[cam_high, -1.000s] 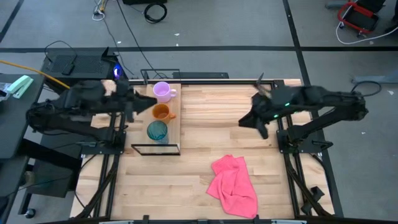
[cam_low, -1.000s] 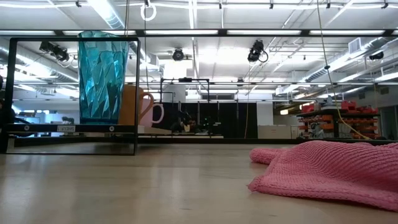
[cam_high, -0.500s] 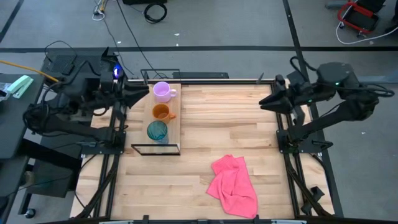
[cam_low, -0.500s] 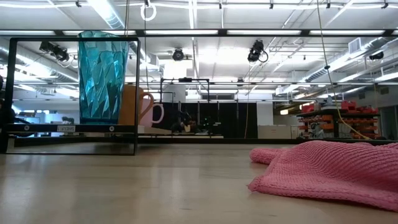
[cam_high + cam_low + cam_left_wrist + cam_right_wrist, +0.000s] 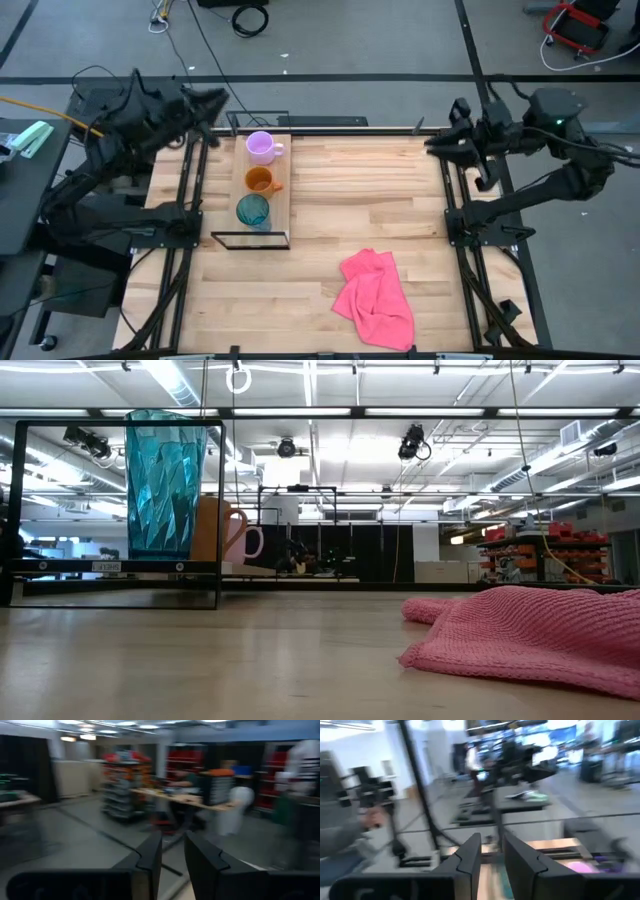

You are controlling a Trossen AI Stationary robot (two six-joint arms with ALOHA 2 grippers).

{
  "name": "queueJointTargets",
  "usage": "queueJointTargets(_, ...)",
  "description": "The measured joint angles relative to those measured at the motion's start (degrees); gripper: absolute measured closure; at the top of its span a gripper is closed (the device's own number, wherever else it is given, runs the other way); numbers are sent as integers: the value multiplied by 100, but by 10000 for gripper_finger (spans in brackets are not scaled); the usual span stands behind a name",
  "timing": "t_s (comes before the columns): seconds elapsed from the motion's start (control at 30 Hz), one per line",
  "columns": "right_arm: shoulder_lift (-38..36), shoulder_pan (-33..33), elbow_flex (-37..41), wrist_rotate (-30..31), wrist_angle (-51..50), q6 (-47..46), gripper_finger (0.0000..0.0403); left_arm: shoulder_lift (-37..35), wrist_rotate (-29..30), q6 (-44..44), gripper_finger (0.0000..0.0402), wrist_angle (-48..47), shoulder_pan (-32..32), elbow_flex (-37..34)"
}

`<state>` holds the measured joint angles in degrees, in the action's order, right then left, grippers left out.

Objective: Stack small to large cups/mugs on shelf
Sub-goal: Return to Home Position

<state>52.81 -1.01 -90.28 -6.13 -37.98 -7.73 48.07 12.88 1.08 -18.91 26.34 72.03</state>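
Observation:
The shelf [image 5: 282, 205], a narrow wood plank in a black wire frame, lies at the table's far left. Three cups stand upright on it in a row: the pale purple mug [image 5: 262, 147] farthest, the orange mug [image 5: 260, 180] in the middle, the teal tumbler [image 5: 252, 210] nearest. In the low view the tumbler [image 5: 165, 485] stands in front of the orange mug [image 5: 215, 530]. My left gripper [image 5: 215, 98] is open, raised beyond the table's far left corner. My right gripper [image 5: 432, 145] is open, raised over the table's far right edge. Both are empty.
A pink cloth [image 5: 375, 298] lies crumpled on the table's near right part and also shows in the low view [image 5: 530, 635]. Bare slatted wood lies between the shelf and the right arm. A person's hand [image 5: 370, 817] shows blurred in the room beyond.
My left gripper has drawn away from the orange mug, going up and toward the far left corner. My right gripper has drawn back from the table's middle, going up and toward the far right edge. The cups and the shelf have stayed where they were.

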Motion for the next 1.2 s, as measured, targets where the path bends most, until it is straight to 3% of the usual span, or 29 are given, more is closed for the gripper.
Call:
queueJointTargets(0.23, -318, 973, 2, 9, 66, 667, 315, -2, -1, -131, 316, 54, 1633, 0)
queueJointTargets(0.47, -973, 1674, 2, 368, 81, 839, 315, -35, -68, -119, 321, 54, 2764, 0)
queueJointTargets(0.7, -1452, 1746, 4, 461, 95, 740, 315, -99, -362, -76, 314, -51, 2862, 0)
queueJointTargets(1.0, -1832, 1746, 40, 632, -385, 426, 315, -760, 298, 35, 315, -1219, 2864, -13)
queueJointTargets(1.2, -2216, 1746, 834, 635, -319, 151, 315, -1417, 304, 320, 317, -1440, 2862, -656)
